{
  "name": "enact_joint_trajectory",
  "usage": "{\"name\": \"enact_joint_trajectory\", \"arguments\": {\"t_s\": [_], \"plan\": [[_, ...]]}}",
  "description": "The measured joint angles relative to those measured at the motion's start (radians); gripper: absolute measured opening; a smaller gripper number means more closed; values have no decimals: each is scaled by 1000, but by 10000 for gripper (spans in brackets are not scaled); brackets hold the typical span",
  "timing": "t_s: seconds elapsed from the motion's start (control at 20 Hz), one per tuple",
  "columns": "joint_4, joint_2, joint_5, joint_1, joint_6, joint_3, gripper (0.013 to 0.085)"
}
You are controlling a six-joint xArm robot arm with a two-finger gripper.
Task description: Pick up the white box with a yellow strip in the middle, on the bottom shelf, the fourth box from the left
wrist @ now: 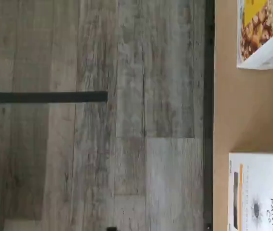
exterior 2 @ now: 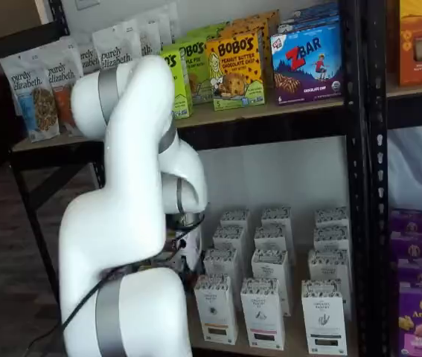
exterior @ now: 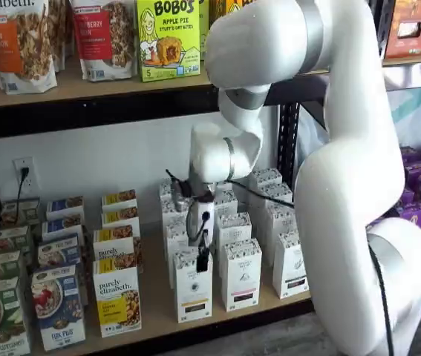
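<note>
We see the white box (exterior: pixel 193 287), tall and narrow with a speckled top and a yellow strip, standing at the front edge of the bottom shelf (exterior: pixel 158 319). Our gripper (exterior: pixel 203 256) hangs just above it; we cannot tell how far its fingers part.

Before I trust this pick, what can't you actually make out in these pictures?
1. Gripper: in a shelf view only dark fingers show, side-on, so I can't tell whether it is open or shut.
2. White box: the gripper partly covers its top.
3. Wrist view: the picture's edge cuts off the white box.
4. Bottom shelf: the arm hides its left part in a shelf view.
</note>
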State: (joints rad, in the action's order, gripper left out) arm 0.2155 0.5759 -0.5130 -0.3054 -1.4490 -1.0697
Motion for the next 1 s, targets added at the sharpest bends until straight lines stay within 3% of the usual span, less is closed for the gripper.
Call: {"name": "enact_joint_trajectory", "arguments": {"t_s": [0.15,0.35,0.5,1.0], "plan": [[39,-1,-20,10,-44,-2,850],[36,-1,-21,18,-49,-1,850],[33,6,3,18,-49,4,850],[98,88,98,-3,-92,-42,850]]}}
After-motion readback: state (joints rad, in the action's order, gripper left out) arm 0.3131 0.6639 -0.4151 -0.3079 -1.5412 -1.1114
